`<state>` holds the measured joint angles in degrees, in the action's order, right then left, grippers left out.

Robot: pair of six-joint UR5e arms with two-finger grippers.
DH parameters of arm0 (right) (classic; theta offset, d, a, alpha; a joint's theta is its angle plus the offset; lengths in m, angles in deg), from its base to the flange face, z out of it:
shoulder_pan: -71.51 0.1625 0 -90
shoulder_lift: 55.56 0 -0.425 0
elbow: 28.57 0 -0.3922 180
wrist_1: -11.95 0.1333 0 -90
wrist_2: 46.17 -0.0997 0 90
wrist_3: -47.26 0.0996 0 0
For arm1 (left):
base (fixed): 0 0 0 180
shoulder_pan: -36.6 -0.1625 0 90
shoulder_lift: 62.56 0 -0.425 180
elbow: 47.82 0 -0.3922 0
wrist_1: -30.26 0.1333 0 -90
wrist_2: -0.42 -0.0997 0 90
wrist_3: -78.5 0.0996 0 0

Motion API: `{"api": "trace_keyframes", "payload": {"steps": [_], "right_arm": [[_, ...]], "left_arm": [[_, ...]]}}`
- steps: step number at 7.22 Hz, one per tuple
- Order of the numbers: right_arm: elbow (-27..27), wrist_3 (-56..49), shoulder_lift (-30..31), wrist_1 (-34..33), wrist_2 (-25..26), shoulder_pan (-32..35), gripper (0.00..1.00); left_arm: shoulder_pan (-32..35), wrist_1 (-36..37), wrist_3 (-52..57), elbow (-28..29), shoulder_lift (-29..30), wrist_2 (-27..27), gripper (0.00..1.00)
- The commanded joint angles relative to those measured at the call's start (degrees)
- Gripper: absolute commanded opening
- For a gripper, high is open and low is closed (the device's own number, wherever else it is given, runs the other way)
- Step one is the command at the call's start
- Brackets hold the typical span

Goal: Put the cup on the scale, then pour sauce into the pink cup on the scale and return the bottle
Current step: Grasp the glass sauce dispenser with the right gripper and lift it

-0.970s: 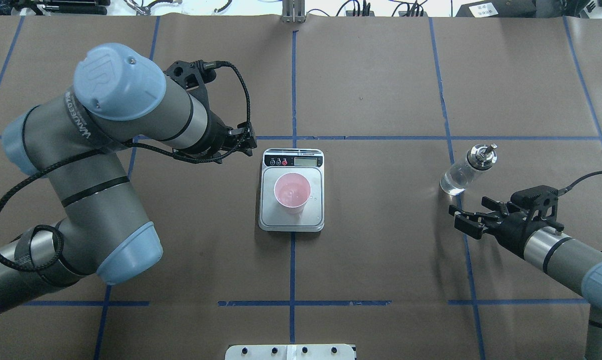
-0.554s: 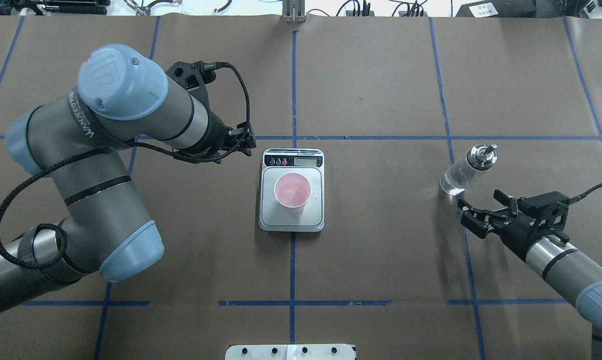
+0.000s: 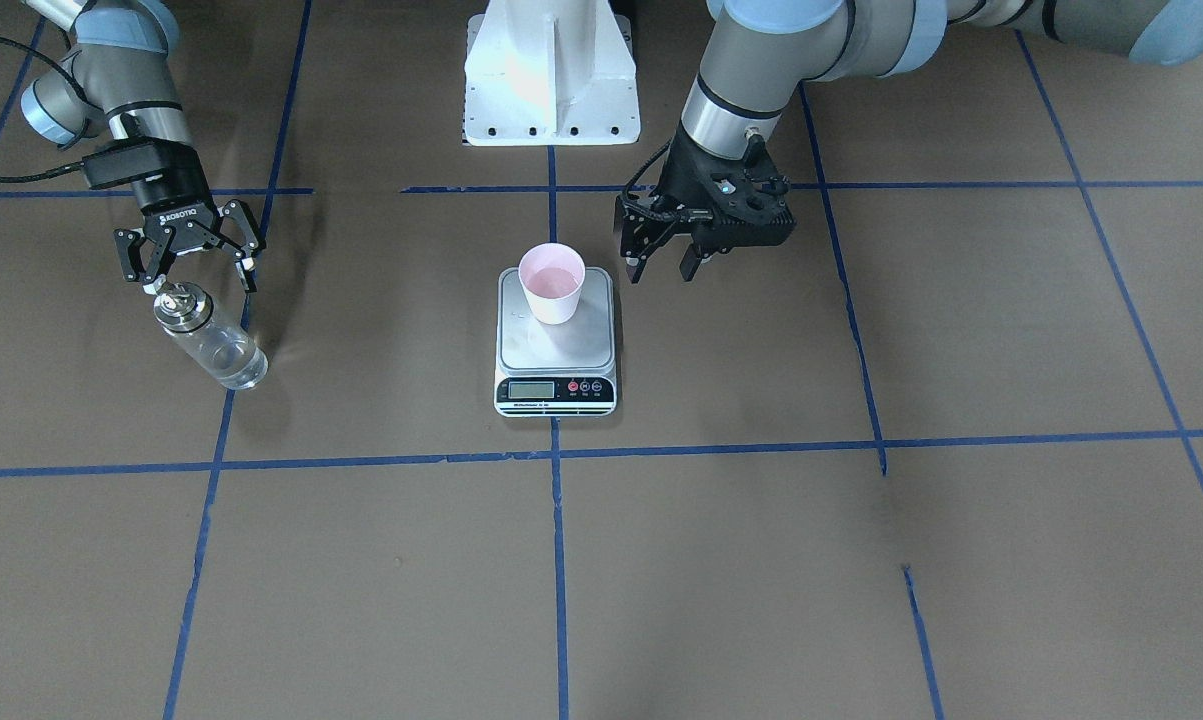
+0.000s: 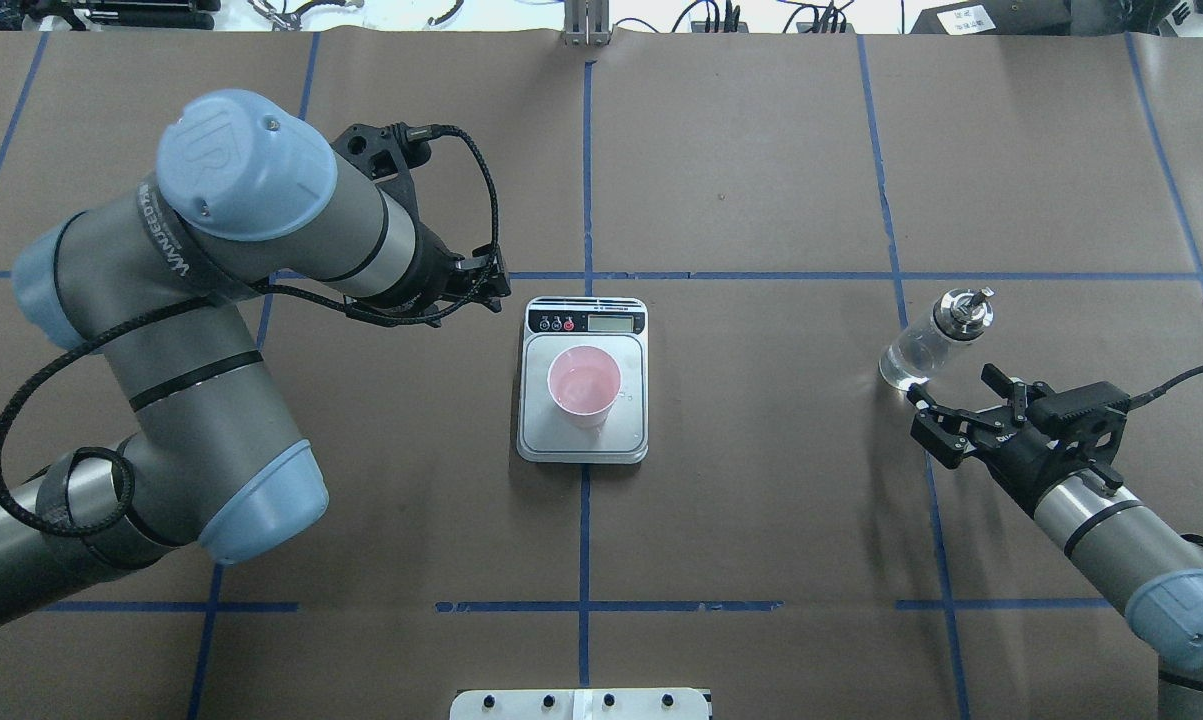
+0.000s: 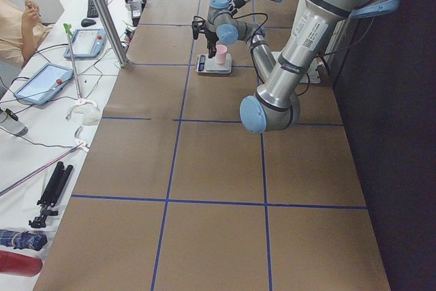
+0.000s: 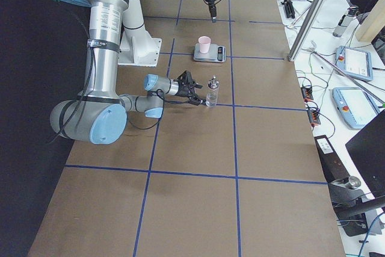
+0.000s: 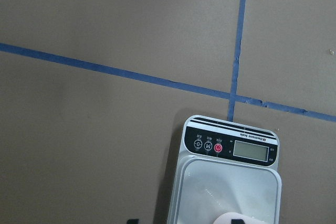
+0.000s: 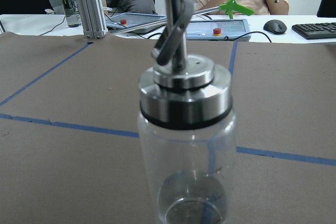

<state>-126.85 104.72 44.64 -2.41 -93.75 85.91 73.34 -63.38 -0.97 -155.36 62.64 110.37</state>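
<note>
Just left of the scale point(image 4: 536, 440), the left gripper point(image 3: 659, 268) hung spread and empty. The cup point(image 4: 584, 385) stood on the scale. Well right of the scale, the right gripper point(image 4: 951, 392), wide open and empty, had edged closer to the standing bottle point(image 4: 916, 355), probably lining up a grasp.

Overhead and front cameras face each other across the table point(image 4: 761, 480), sharing the scale point(image 4: 586, 445); end cameras look lengthwise; wrist cameras sit close.
</note>
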Motion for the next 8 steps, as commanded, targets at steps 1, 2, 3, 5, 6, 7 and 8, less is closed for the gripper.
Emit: {"api": "trace_keyframes", "payload": {"steps": [1, 2, 3, 5, 6, 7, 8], "right_arm": [[2.82, -3.11, -2.02, 0.29, 0.12, 0.11, 1.00], [3.45, -3.75, -2.81, 2.03, 0.20, 0.28, 1.00], [3.97, -4.10, -3.00, 2.14, 0.20, 0.89, 1.00], [4.76, -3.76, -3.08, 2.66, 0.12, 2.74, 1.00], [5.03, -3.49, -4.48, 2.58, 0.20, 3.35, 1.00], [7.38, -3.40, -7.97, 2.67, 0.38, 3.62, 1.00], [9.15, -3.32, -9.31, 2.67, 1.86, 3.62, 1.00]], "left_arm": [[0.00, 0.03, -0.07, -0.03, 0.04, 0.00, 0.67], [0.00, 0.03, -0.07, -0.03, 0.04, 0.00, 0.67], [0.00, -0.06, -0.16, -0.03, 0.04, 0.00, 0.67], [0.00, 0.03, -0.16, -0.12, 0.04, 0.00, 0.68], [0.00, 0.03, -0.16, -0.21, 0.04, 0.00, 0.68], [0.00, -0.06, -0.16, -0.21, 0.04, 0.00, 0.68], [0.00, 0.03, -0.16, -0.21, 0.04, 0.00, 0.68]]}}
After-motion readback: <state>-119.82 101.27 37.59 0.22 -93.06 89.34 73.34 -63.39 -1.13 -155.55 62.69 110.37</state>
